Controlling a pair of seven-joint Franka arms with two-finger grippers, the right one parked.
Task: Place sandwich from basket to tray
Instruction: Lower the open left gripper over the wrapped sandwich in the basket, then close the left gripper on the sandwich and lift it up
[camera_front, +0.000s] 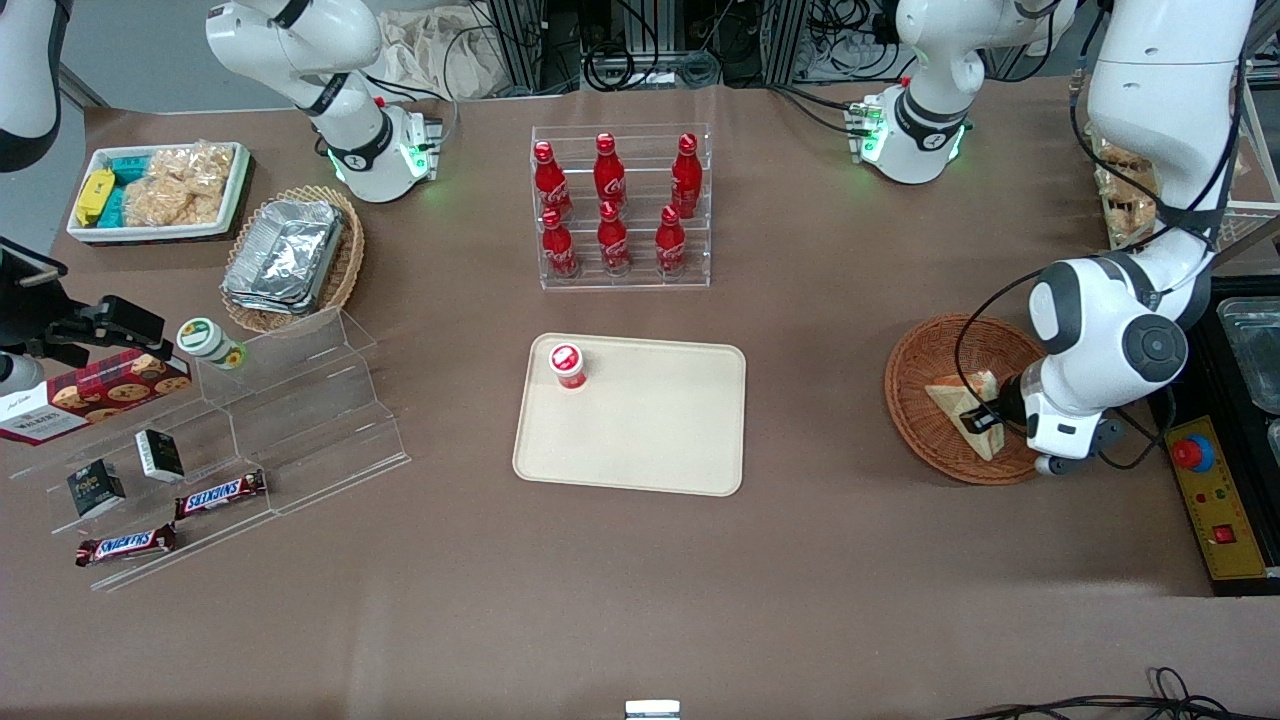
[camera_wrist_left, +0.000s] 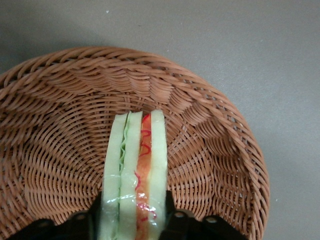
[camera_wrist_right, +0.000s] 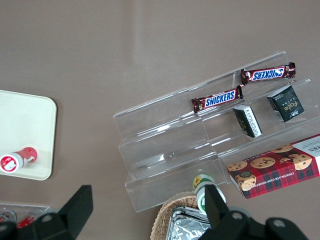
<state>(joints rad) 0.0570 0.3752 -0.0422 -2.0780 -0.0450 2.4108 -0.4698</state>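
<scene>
While sandwich (camera_wrist_left: 134, 175) is clamped betw. gripper (camera_front: 985, 418) jaws, inside basket (camera_front: 915, 400), transfer to tray (camera_front: 640, 440) is pending.

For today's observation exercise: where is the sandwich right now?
The sandwich lies in the basket toward the working arm's end of the table, with the tool shut on it; the tray sits apart, at mid-table.

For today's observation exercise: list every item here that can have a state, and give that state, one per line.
Sandwich: on edge in the basket, gripped.
Gripper: in the basket, shut on the sandwich.
Wicker basket: holds only the sandwich.
Tray: carries one small red-capped bottle, upright.
Cola bottles: upright, capped, racked.
</scene>
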